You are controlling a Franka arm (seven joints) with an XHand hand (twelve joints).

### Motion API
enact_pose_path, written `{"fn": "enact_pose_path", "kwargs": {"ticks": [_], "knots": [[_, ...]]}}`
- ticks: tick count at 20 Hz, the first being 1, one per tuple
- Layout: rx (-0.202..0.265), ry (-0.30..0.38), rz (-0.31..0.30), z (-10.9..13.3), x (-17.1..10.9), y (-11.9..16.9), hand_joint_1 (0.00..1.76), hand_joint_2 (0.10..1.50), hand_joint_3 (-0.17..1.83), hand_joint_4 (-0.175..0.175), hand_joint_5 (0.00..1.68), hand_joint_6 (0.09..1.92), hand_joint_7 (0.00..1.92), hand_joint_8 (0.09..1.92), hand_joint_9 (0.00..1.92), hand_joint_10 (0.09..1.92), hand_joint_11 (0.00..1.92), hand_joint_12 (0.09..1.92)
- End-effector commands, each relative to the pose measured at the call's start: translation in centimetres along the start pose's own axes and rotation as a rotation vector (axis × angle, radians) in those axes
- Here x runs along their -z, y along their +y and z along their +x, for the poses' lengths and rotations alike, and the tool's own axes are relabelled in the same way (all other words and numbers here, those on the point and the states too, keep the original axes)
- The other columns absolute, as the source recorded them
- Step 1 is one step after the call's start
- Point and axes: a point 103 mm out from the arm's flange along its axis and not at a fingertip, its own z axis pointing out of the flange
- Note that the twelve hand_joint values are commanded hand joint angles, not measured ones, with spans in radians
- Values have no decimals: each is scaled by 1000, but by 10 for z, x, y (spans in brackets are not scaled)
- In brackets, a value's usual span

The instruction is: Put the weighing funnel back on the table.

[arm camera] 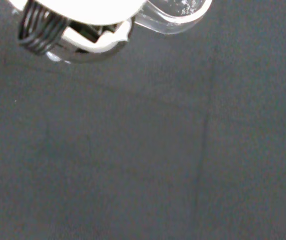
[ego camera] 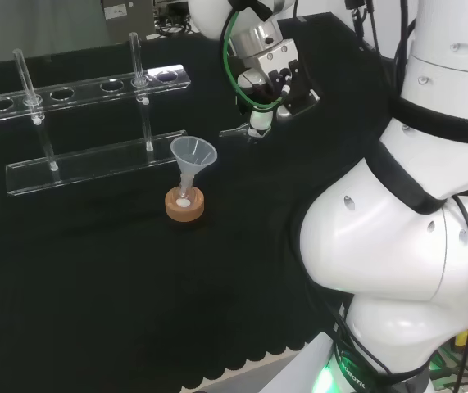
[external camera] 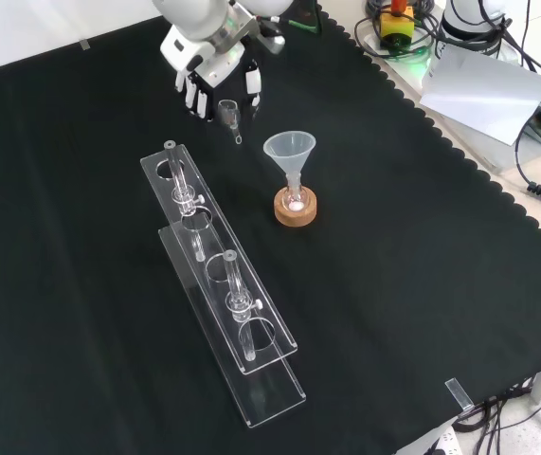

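One small clear weighing funnel (external camera: 228, 113) in the pinch of curled black-and-white fingers (external camera: 253, 90).

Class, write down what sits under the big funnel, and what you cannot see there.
Under the funnel, its stem goes into a small flask seated in a cork ring. The ring hides the flask's base and whatever lies beneath.

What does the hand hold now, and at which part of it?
The hand appears to hold the weighing funnel by its wide scoop end, between its fingers; the short stem sticks out free.
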Motion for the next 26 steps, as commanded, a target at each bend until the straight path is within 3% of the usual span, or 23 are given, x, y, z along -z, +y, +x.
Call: {"fn": "enact_pose_path", "kwargs": {"ticks": [1, 17, 26], "knots": [[10, 5, -8, 1, -9, 23, 1069, 655, 865, 175, 1075, 1115, 728, 649, 1027, 408, 725, 1214], [47, 53, -8, 18, -50, 54, 1069, 658, 862, 175, 1073, 1116, 736, 653, 1035, 412, 737, 1213], [67, 59, -23, 28, -59, 66, 1068, 659, 861, 175, 1072, 1117, 742, 656, 1043, 415, 747, 1209]]}}
